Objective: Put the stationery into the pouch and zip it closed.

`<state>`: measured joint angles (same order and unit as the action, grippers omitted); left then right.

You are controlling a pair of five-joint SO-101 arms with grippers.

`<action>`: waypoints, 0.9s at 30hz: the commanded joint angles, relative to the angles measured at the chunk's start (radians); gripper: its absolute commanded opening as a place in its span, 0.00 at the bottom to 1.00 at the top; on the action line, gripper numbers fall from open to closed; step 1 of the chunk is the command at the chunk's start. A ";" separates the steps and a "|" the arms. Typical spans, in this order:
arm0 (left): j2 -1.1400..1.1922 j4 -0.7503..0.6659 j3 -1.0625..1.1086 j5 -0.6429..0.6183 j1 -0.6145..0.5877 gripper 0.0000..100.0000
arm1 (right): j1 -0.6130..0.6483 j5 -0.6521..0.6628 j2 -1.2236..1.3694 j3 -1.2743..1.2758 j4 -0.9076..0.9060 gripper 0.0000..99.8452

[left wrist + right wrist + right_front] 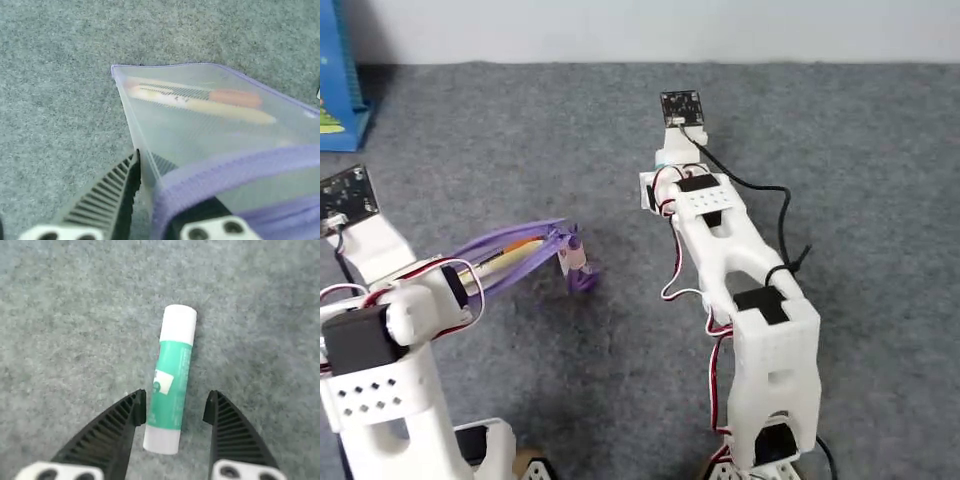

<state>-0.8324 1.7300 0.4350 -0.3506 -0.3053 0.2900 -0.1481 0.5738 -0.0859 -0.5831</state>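
My left gripper (150,175) is shut on the edge of a translucent pouch (220,130) with purple zip trim. It holds the pouch (520,250) off the grey carpet at the left of the high view. Pens or pencils (200,100), orange and yellow, lie inside it. A purple zip pull (582,275) hangs from its far end. A green and white glue stick (172,380) lies flat on the carpet. My right gripper (175,400) is open just above it, one finger on either side of the stick's near end, not closed on it.
A blue box (335,90) stands at the far left by the white wall. The right arm (740,270) stretches up the middle of the carpet (860,150), with its black cable looping to the right.
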 commanded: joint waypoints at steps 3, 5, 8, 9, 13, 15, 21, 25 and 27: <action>-0.003 0.021 -0.002 -0.003 0.005 0.01 | 0.002 0.014 0.016 -0.071 -0.001 0.19; -0.003 0.021 -0.002 -0.003 0.005 0.01 | -0.001 0.014 0.025 -0.071 -0.016 0.15; -0.003 0.021 -0.002 -0.003 0.005 0.01 | -0.001 0.064 0.036 -0.071 -0.047 0.03; -0.003 0.021 -0.002 -0.003 0.005 0.01 | -0.001 0.080 0.038 -0.071 -0.056 0.00; -0.003 0.021 -0.002 -0.003 0.005 0.01 | -0.001 0.087 0.022 -0.071 -0.124 0.02; -0.003 0.021 -0.002 -0.003 0.005 0.01 | 0.001 0.087 -0.007 -0.069 -0.168 0.01; -0.003 0.021 -0.002 -0.003 0.005 0.01 | 0.007 0.087 -0.162 -0.066 -0.443 0.01; -0.003 0.021 -0.002 -0.003 0.005 0.01 | 0.008 0.089 -0.266 -0.064 -0.661 0.01; -0.003 0.021 -0.002 -0.003 0.005 0.01 | 0.018 0.091 -0.306 -0.064 -0.763 0.01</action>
<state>-0.8324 1.7300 0.4350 -0.3506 -0.3053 0.2915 -0.0698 0.3836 -0.1212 -1.2045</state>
